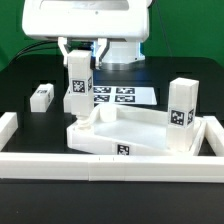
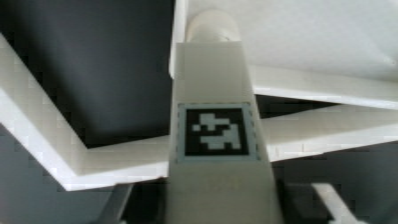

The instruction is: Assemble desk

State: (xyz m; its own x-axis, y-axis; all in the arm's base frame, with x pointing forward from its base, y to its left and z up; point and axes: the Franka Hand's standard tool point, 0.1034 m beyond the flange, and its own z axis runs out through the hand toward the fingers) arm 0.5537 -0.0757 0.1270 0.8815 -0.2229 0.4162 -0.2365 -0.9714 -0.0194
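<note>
Scene: a Panda arm's end effector [image 1: 80,57] hangs over the black counter [image 1: 170,72], inside the white border rails [image 1: 110,167].
Grip: the jaws are partly closed on the upper end of a white tagged leg [image 1: 78,88], which is held upright and clear of the counter.
Desk slab: the rimmed white desk slab [image 1: 130,132] lies flat mid-counter, its tag facing the front rail.
Other legs: a second leg [image 1: 181,115] stands upright at the slab's corner on the exterior view's right and looks fitted. A third leg [image 1: 42,96] lies loose, well apart on the exterior view's left.
Wrist view: the leg [image 2: 217,110] hangs close over a corner of the desk slab [image 2: 107,150]. Contact cannot be told.
Behind: the marker board [image 1: 115,97].
Step in hand: by the look of it, placing this leg at a free corner.
Next move: likely calls for centring the leg's foot over the corner, keeping it plumb, lowering it, then seating it firmly.
</note>
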